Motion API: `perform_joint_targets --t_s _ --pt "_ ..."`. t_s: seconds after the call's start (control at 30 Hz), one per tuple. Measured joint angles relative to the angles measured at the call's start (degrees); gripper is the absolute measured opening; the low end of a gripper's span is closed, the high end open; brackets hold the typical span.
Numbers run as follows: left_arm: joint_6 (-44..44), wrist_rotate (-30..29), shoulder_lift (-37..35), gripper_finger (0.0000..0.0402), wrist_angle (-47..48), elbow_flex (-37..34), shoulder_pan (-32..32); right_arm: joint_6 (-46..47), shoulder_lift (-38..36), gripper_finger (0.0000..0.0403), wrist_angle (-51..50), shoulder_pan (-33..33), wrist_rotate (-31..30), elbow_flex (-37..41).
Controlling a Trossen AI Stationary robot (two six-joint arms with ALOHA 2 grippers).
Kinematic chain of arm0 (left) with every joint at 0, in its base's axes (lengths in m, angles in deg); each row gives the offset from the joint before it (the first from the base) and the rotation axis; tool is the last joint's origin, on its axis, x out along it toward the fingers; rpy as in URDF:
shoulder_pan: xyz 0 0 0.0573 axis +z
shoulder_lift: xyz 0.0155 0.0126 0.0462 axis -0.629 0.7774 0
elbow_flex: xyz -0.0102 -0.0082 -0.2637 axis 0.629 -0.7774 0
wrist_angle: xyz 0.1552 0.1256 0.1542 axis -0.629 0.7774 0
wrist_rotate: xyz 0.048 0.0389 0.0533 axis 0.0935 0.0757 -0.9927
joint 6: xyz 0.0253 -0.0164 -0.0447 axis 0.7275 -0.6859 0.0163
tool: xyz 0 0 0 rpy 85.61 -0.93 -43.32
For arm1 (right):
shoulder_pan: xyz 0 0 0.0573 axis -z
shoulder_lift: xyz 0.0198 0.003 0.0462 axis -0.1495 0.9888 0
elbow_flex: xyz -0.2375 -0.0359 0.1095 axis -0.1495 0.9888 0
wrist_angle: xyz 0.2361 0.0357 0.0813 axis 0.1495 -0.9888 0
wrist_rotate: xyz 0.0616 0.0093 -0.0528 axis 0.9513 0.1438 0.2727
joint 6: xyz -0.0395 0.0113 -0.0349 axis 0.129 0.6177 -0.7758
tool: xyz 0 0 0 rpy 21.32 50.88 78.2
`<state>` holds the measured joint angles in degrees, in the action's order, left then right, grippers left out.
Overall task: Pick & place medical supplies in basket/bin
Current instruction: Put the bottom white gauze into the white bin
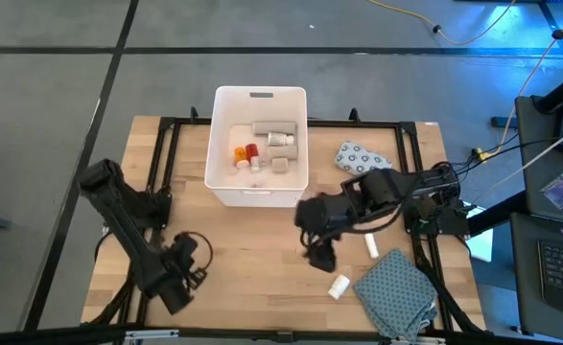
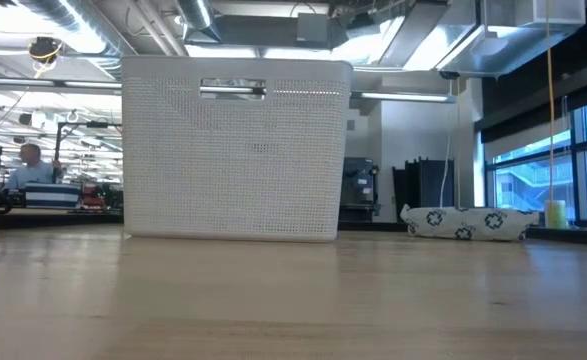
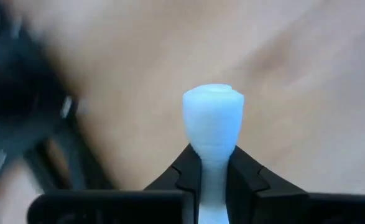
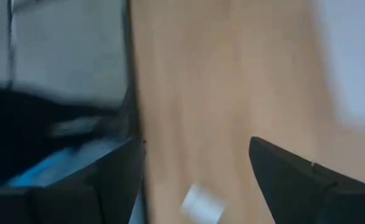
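1. Wooden table [image 1: 252, 259] framed by black rails, with grey floor behind it.
2. A white tub [image 1: 259, 146] sits at the table's far middle, with a red bottle [image 1: 251, 151], white bottles and greyish boxes inside.
3. The left gripper [image 3: 212, 180] is clenched on a white tube [image 3: 212, 121], in front of the tub and slightly left of it.
4. The right gripper [image 4: 198, 165] hangs with fingers spread, just in front of the tub.
5. A dotted soft pack [image 1: 362, 156] lies right of the tub; a white bottle [image 1: 340, 286] and patterned cloth [image 1: 396, 292] lie nearer the front.

No legible text, labels or numbers anywhere.
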<state>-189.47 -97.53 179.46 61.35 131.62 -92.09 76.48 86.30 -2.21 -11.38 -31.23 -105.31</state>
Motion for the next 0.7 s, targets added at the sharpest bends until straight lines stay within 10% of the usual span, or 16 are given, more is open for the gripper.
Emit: perform_joint_targets --t_s 0.2,0.37,0.53,0.7 --pt "9.93 -20.32 -13.97 0.0044 8.91 9.78 5.2 17.99 0.0 0.0287 -8.53 -3.25 -0.53 1.58" --pt "33.91 -26.26 -22.29 0.0036 8.17 16.0 17.86 25.96 -1.98 0.0287 -8.48 -3.99 -2.09 4.84" --pt "65.56 -21.22 -24.5 0.0035 -1.02 20.73 37.65 35.51 -5.23 0.0287 -8.51 -4.57 -5.64 12.75" --pt "93.18 -2.89 -22.25 0.0036 -16.28 22.24 55.8 46.81 -11.01 0.0287 -8.68 -4.62 -6.44 24.35"
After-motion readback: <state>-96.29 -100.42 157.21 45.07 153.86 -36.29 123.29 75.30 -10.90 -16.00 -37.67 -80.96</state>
